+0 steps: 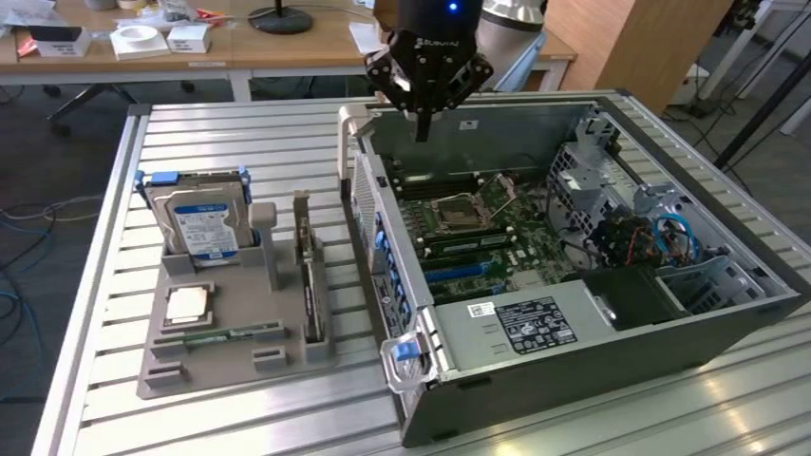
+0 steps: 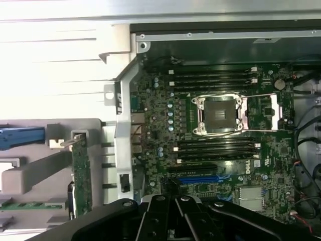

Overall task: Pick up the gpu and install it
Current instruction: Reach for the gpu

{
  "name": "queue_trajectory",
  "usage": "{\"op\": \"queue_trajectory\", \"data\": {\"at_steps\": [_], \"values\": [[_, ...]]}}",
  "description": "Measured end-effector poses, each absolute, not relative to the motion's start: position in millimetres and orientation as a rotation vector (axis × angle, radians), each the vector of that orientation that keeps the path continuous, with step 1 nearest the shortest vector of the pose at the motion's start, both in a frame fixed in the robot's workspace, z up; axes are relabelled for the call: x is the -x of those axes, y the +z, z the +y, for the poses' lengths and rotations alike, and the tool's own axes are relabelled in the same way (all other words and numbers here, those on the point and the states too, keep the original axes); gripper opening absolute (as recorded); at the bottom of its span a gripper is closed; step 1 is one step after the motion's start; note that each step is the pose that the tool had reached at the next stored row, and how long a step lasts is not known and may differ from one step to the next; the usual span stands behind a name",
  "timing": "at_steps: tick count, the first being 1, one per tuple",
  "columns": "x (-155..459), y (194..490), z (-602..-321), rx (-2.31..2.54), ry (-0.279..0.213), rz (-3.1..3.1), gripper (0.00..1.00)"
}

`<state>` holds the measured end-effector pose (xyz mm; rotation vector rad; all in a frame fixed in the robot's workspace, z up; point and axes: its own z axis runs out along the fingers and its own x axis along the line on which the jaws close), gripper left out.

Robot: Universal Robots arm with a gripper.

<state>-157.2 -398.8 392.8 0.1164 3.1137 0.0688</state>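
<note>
Gripper (image 1: 423,128) hangs over the far part of the open computer case (image 1: 609,313), above the left part of the motherboard (image 1: 481,228). Its jaws are closed on themselves, the fingers (image 1: 423,119) pressed into one dark tip that points straight down and grips nothing. In the wrist view the gripper (image 2: 175,211) sits above the board, with the CPU socket (image 2: 219,114) and a blue expansion slot (image 2: 198,178) below it. The gpu (image 1: 308,275) is well apart from the gripper, on the exterior view's left of the case. It stands on its long edge in a slot of the grey holder (image 1: 228,366), which lies on the slatted metal table (image 1: 114,237). The card's long axis runs from far to near, roughly parallel to the case's left wall, with its thin top edge facing up and its flat faces turned left and right. Its pale metal end appears to sit at the far end. In the wrist view the gpu (image 2: 81,170) shows as a narrow strip just beside the case wall. On the same holder, left of the card, a hard drive (image 1: 200,223) stands upright at the far end. A processor chip (image 1: 188,302) and a green memory stick (image 1: 228,334) lie flat nearer.
</note>
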Motion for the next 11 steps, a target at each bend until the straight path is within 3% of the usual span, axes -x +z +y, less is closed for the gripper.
{"op": "queue_trajectory", "data": {"at_steps": [11], "values": [[195,392,-399,-0.117,0.069,3.114,0.1]]}}
